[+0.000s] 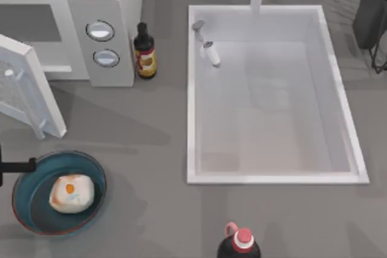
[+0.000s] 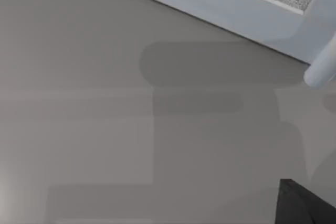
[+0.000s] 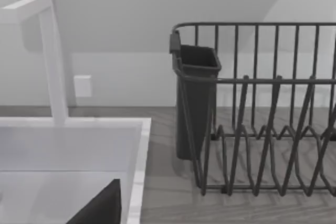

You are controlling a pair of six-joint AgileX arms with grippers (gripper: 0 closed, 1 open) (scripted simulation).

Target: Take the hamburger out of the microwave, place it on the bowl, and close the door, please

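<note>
Sitting in the bowl (image 1: 24,200) I see the hamburger (image 1: 71,193), the microwave (image 1: 78,4) door (image 1: 27,86) hangs open, and I cannot tell either claw's state.

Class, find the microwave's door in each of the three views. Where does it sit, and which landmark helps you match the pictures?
Top view: the door stands swung open at the left edge, above the bowl.
Left wrist view: the door's pale lower frame crosses the upper part, with its handle at the side.
Right wrist view: this camera faces the sink and dish rack instead.
Shared landmark: the grey table.
</note>
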